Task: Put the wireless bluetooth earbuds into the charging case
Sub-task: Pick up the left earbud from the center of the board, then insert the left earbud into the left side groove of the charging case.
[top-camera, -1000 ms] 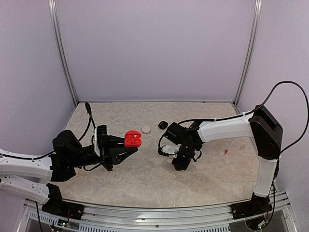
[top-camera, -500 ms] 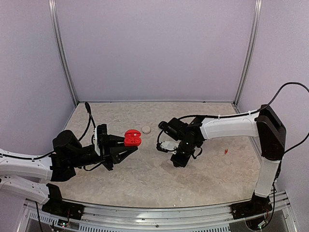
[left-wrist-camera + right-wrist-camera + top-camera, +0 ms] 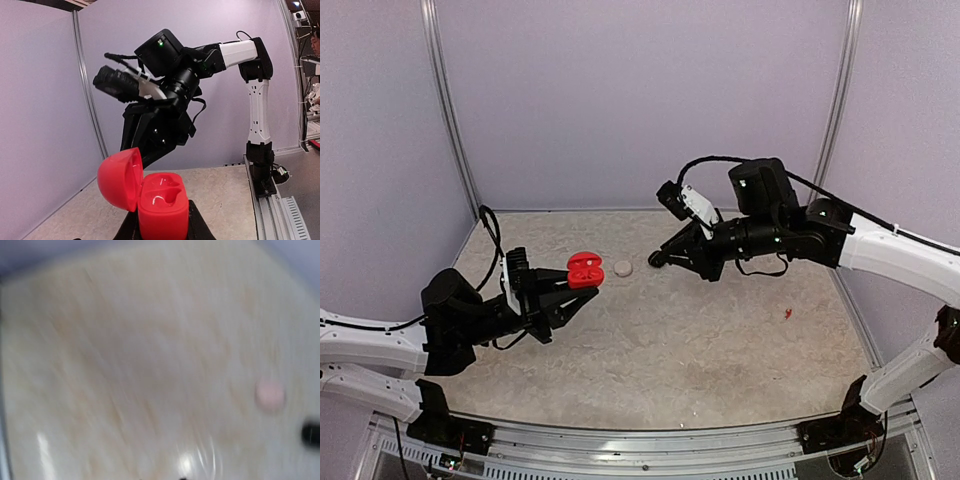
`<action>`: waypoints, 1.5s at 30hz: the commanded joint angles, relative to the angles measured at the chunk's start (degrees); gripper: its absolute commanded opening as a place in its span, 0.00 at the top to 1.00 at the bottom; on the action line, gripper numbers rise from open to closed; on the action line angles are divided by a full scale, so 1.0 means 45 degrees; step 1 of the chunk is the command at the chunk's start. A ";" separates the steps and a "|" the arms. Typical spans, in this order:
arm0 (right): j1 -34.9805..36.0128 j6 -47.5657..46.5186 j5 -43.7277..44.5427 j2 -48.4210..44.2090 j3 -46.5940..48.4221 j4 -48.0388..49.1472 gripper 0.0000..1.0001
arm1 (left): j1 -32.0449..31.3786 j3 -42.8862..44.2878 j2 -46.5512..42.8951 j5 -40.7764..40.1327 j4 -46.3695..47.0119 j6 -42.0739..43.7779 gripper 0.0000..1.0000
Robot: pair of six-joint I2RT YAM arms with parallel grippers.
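Note:
My left gripper [image 3: 578, 283] is shut on the base of an open red charging case [image 3: 584, 270] and holds it above the table's left middle. In the left wrist view the case [image 3: 162, 202] has its lid [image 3: 117, 177] swung to the left, and both wells look empty. My right gripper [image 3: 667, 257] is raised above the table's back middle and points down-left toward the case. Its jaws are dark and nearly shut, most likely on something small that I cannot make out. A tiny red earbud [image 3: 787, 313] lies on the table at the right. The right wrist view is motion-blurred.
A small whitish round case [image 3: 623, 268] lies on the table behind the red case and shows as a pale blob in the right wrist view [image 3: 270, 393]. A dark blob [image 3: 311, 433] sits at that view's right edge. The right arm [image 3: 172, 85] fills the space behind the case.
The right arm has lifted off the table's middle and swung up and back, its gripper now pointing at the red case. The left gripper moved the case slightly left and up.

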 commanded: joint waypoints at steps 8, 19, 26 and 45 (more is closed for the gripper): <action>0.1880 -0.0553 -0.1677 -0.2556 -0.0940 0.4262 0.91 | -0.0070 0.0169 0.0017 0.0265 0.1007 0.0910 0.95; 0.3736 -0.0622 -0.0903 -0.1379 -0.0403 0.7276 0.91 | -0.0305 0.0440 0.0528 -0.0570 0.2010 0.0261 0.95; 0.4254 -0.0743 0.0627 -0.0586 -0.0484 0.8767 0.91 | -0.0414 0.0515 0.0870 -0.1802 0.2723 -0.0442 0.96; 0.4530 0.0558 0.3032 0.0462 -0.0544 1.0037 0.91 | -0.0915 0.0715 0.1957 -0.4104 0.4188 -0.0333 0.97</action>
